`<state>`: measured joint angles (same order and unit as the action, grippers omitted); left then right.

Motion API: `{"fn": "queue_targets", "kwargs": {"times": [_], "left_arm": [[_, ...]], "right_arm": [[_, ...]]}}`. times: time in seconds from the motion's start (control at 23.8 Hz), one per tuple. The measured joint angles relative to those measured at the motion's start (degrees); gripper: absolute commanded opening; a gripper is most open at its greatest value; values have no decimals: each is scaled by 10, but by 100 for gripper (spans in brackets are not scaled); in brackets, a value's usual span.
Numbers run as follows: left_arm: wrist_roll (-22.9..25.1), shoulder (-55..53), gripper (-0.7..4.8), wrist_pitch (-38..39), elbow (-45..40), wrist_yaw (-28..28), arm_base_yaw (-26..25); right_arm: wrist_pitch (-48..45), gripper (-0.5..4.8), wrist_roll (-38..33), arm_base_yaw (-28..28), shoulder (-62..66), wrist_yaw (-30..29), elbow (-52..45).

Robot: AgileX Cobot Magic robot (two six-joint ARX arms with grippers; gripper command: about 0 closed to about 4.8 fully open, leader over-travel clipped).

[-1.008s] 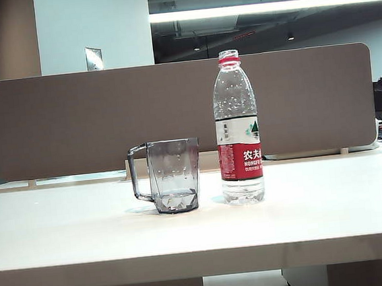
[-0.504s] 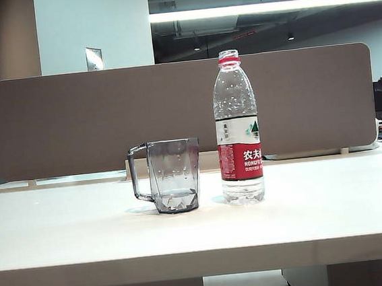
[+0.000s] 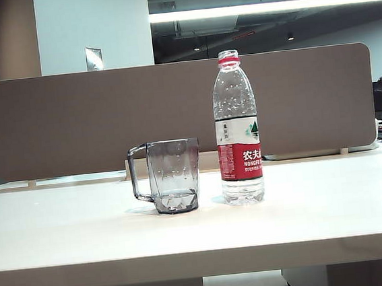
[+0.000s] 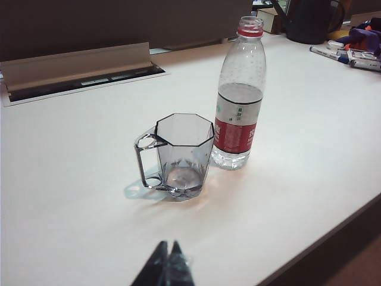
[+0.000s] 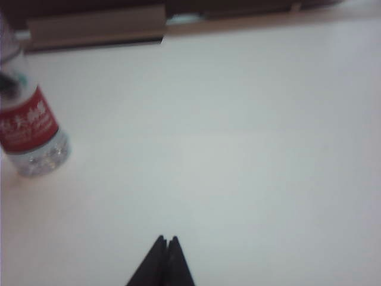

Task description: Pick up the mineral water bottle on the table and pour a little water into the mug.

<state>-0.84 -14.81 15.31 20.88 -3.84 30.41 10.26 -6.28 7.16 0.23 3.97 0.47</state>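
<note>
The mineral water bottle (image 3: 237, 128) stands upright and uncapped on the cream table (image 3: 320, 218), its red label facing front. Just left of it stands the smoky grey mug (image 3: 172, 175), handle to the left, with a little water at its bottom. The left wrist view shows both: the bottle (image 4: 239, 98), partly filled, and the mug (image 4: 181, 155) beside it. My left gripper (image 4: 167, 244) is shut and empty, well short of the mug. In the blurred right wrist view the bottle (image 5: 30, 134) sits off to one side, and my right gripper (image 5: 166, 239) is shut, empty, over bare table. Only my left gripper appears in the exterior view.
A brown partition panel (image 3: 181, 110) runs along the table's back edge. A cable slot (image 4: 83, 80) lies behind the mug. Pens and small items (image 4: 351, 50) and a dark object (image 4: 309, 21) sit at the far corner. The table's front edge (image 3: 202, 263) is near.
In the exterior view nothing has moved: bottle and mug stand where they were and no arm has newly entered.
</note>
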Motion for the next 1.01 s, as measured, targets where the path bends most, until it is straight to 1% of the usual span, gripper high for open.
{"fn": "queue_targets", "kwargs": {"times": [0.21,0.76,0.84,0.92,1.01], "left_arm": [[0,2,-5,0,0,0,0],[0,3,-5,0,0,0,0],[11,3,-5,0,0,0,0],[31,30,-5,0,-7,2,-1],[50,55,-5,-1,-16,-2,-16]], "right_arm": [[-5,-5,-1,-40,-2,0,0],[-5,-5,-1,-40,-2,1,0],[-5,-5,-1,-40,-2,1,0],[-5,-5,-1,-40,-2,1,0],[-5,-5,-1,-40,-2,1,0]]}}
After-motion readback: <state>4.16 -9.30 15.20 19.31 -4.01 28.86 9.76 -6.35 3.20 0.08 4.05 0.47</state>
